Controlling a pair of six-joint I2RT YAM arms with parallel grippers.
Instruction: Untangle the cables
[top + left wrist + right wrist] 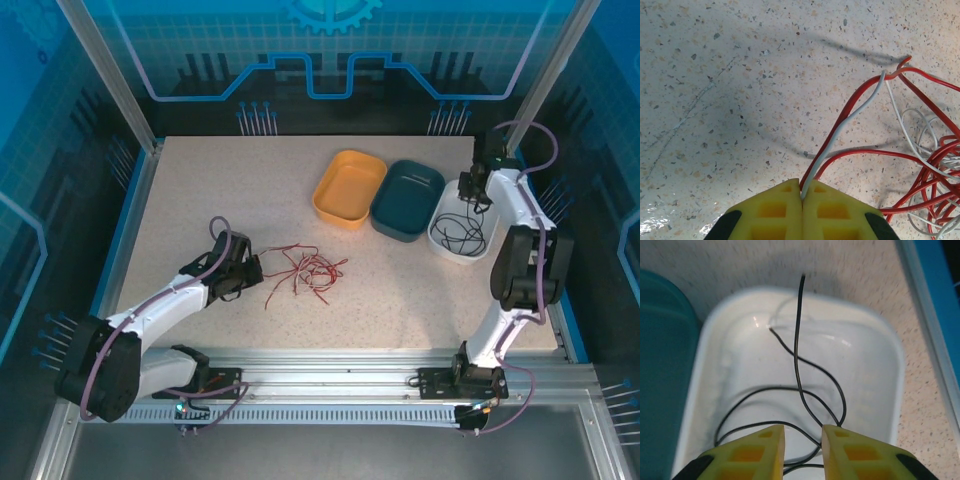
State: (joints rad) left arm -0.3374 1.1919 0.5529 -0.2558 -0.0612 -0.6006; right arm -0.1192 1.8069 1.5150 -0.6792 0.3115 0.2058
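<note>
Clamped in the left gripper: one white and one red strand of the cables, tangled just right of it on the table. Spread above black cable in the white tray, far right: right gripper. Could drag the whole knot tighter, pulling two strands together.

no readable text, no labels, no brands, no numbers in any view
</note>
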